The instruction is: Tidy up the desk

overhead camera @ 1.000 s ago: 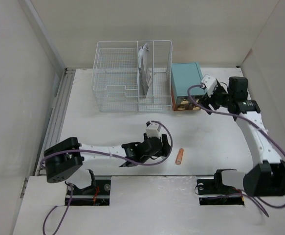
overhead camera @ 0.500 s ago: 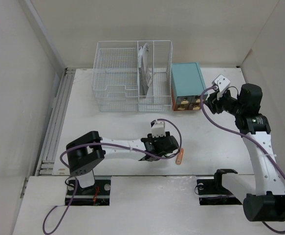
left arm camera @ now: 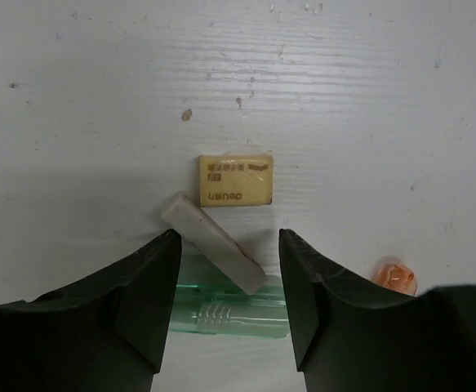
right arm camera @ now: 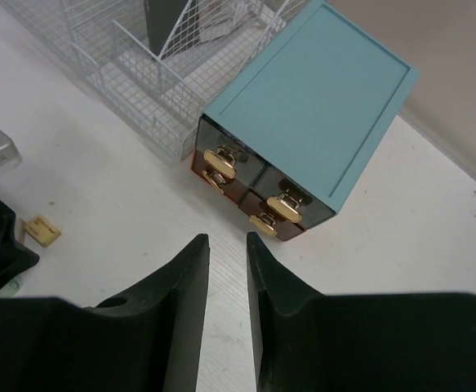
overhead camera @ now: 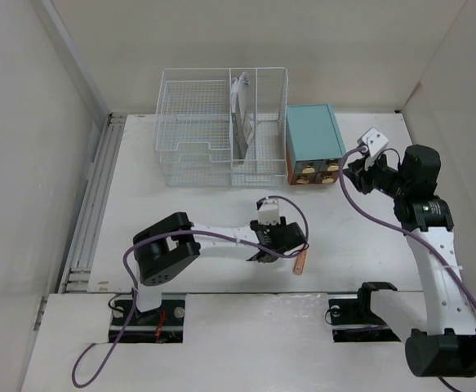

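Left wrist view: your left end effector (left arm camera: pixel 229 241) hangs apart over the rigid table (left arm camera: pixel 344 98) beneath; the grey eraser (left arm camera: pixel 213 242) looks light, rubbery, so pinch its long sides. Your right end effector (right arm camera: pixel 225 245) sits narrowly apart.

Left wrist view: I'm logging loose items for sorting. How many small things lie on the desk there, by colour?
Cream eraser: 1
Whitish block: 1
Clear green piece: 1
Orange item, partly hidden: 1
Total: 4
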`<state>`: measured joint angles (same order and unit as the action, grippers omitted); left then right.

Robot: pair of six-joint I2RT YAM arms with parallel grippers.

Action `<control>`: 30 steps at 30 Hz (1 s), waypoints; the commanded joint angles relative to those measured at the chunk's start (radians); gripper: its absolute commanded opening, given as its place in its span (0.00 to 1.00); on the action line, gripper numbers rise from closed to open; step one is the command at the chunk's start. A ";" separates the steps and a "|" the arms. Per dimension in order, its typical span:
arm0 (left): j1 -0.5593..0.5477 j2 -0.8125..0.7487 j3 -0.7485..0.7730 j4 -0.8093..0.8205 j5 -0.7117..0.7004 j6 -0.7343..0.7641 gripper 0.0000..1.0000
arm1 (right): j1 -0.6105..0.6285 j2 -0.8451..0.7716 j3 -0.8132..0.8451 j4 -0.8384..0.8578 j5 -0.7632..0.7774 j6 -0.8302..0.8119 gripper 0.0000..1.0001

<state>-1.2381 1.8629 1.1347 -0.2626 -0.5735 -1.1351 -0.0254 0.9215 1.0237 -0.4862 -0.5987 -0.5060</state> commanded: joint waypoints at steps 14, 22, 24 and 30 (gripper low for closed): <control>0.031 0.006 0.004 -0.032 0.034 -0.003 0.10 | -0.007 -0.036 -0.016 0.028 0.126 0.147 0.00; 0.031 -0.131 -0.110 0.011 0.044 -0.003 0.00 | -0.007 0.072 -0.005 -0.031 0.094 0.087 0.86; 0.022 -0.201 -0.142 0.011 0.032 -0.003 0.00 | -0.007 0.103 -0.014 -0.031 0.036 0.087 0.95; -0.007 -0.405 -0.225 -0.012 -0.002 -0.003 0.00 | -0.007 0.169 -0.126 0.146 -0.051 0.289 0.78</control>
<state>-1.2285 1.5723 0.9375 -0.2554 -0.5350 -1.1351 -0.0261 1.0901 0.9421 -0.4698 -0.5720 -0.3397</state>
